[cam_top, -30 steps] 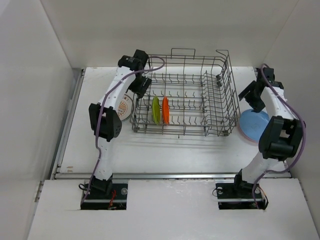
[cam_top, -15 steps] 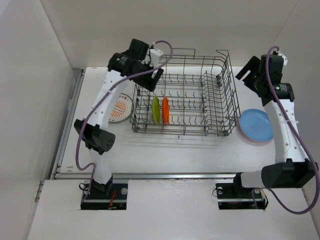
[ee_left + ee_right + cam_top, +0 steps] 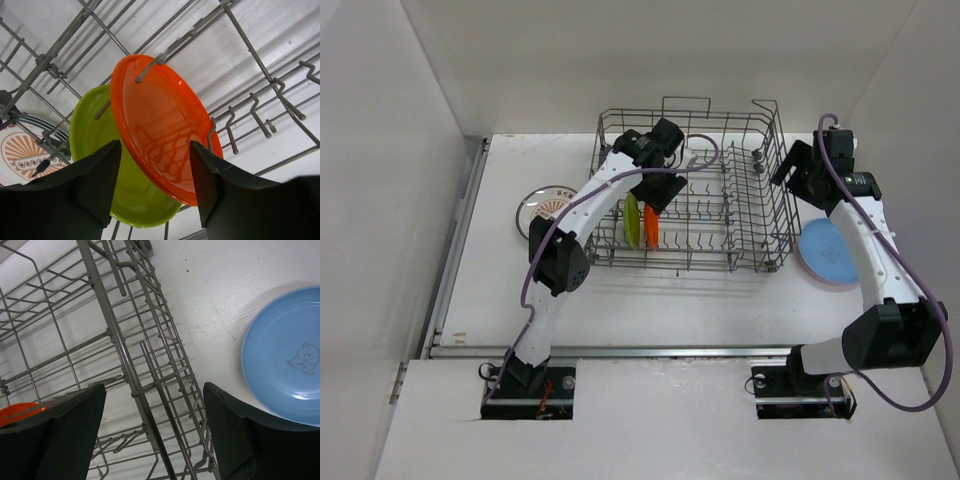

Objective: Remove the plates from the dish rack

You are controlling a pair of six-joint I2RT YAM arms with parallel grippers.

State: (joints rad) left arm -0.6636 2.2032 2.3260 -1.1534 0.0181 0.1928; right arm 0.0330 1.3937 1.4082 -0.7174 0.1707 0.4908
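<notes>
The grey wire dish rack (image 3: 775, 205) stands mid-table. Two small plates stand upright in its left tines: lime green (image 3: 632, 221) and orange (image 3: 651, 227). My left gripper (image 3: 658, 192) hangs open inside the rack just above them. In the left wrist view the orange plate (image 3: 160, 120) has its lower rim between the spread fingers (image 3: 95, 180), with the lime green plate (image 3: 95, 145) behind it; I see no contact. My right gripper (image 3: 788, 172) is open and empty over the rack's right wall (image 3: 130, 375). A light blue plate (image 3: 830, 250) lies flat on the table right of the rack.
A white plate with an orange sunburst centre (image 3: 546, 207) lies on the table left of the rack. A pink rim (image 3: 817, 280) shows under the blue plate (image 3: 285, 370), which has a small bear print. White walls close in the table on three sides.
The left arm swung from the white sunburst plate at the left into the rack, over the orange plate. The right arm lifted off the blue plate and moved to the rack's right wall.
</notes>
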